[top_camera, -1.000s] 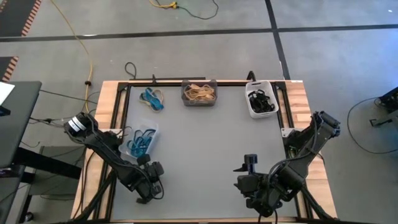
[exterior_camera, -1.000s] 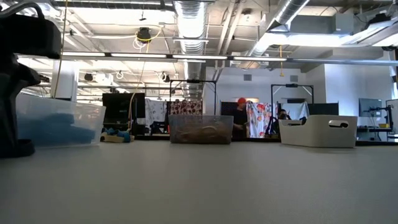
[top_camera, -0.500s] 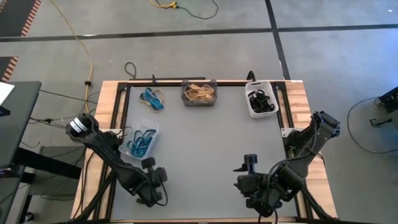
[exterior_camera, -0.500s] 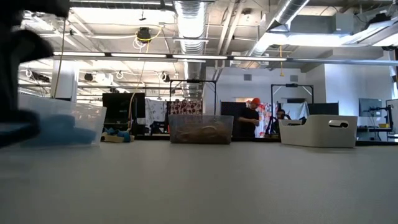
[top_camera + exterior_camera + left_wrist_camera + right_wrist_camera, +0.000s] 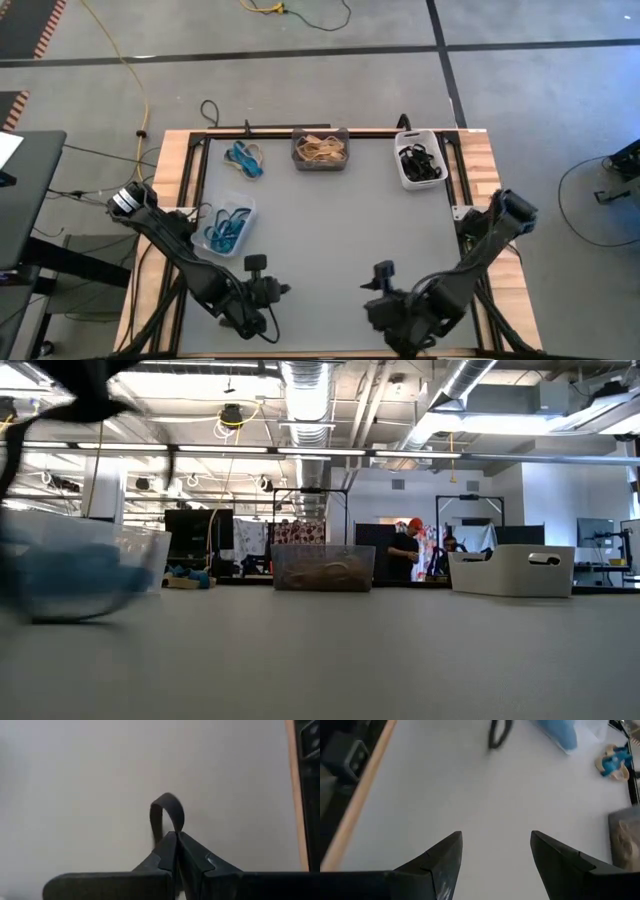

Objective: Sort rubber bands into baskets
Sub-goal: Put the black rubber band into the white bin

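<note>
My left gripper is near the table's near edge, left of centre, shut on a black rubber band. My right gripper is a little to its right, open and empty, pointing toward the table's left. The clear basket holds blue bands. The dark grey basket holds tan bands. The white basket holds black bands. Loose blue and tan bands lie at the far left. A dark loop shows far off in the right wrist view. My left gripper pinches the black rubber band between its two fingertips. The rest of the band stands out past the tips as a small narrow loop over the table top. The pinched part is hidden between the fingers.
The baskets stand along the table's far edge and left side. Wooden strips and black rails frame the grey mat. People stand in the room beyond the table. A yellow cable lies on the floor.
My left gripper has gone toward the table's right edge along the near edge and has turned. My right gripper has gone a little toward the table's left and near edge.
</note>
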`<state>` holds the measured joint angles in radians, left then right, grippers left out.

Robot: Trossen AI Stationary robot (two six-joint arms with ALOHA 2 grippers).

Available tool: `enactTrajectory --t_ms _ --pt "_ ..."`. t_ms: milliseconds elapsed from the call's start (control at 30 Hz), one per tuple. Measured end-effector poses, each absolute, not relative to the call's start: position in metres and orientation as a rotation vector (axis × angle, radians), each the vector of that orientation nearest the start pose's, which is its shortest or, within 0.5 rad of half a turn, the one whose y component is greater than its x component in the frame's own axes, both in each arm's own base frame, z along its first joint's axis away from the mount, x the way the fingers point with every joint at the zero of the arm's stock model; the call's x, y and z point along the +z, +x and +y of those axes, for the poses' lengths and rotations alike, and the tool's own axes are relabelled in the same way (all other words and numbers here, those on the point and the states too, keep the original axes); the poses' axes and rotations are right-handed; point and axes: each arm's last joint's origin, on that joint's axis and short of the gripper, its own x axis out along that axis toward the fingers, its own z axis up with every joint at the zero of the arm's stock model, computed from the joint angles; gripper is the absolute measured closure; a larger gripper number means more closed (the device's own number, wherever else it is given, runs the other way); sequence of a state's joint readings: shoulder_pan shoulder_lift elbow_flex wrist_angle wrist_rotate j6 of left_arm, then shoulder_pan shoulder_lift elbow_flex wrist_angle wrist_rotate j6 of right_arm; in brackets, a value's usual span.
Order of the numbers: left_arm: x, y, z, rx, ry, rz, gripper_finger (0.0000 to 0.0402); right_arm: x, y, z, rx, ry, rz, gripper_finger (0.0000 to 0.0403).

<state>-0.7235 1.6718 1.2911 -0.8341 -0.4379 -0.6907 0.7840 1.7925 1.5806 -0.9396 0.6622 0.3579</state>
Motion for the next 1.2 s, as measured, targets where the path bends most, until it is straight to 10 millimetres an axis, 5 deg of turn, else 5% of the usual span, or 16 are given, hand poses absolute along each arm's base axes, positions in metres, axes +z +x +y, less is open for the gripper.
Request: enactTrajectory --t_ms 400,933,1200 --pt "0.279 0.275 -0.201 0.064 0.154 0.925 0.0401 0.218 0.345 0.262 0.02 -0.551 0.753 0.0138" --pt "0.288 0.278 -0.201 0.044 0.196 0.894 0.0401 0.228 0.397 0.205 -0.124 -0.377 0.656 0.0138" --pt "0.288 0.279 -0.201 0.037 0.21 0.889 0.0401 0.232 0.406 0.194 -0.134 -0.36 0.614 0.0146"
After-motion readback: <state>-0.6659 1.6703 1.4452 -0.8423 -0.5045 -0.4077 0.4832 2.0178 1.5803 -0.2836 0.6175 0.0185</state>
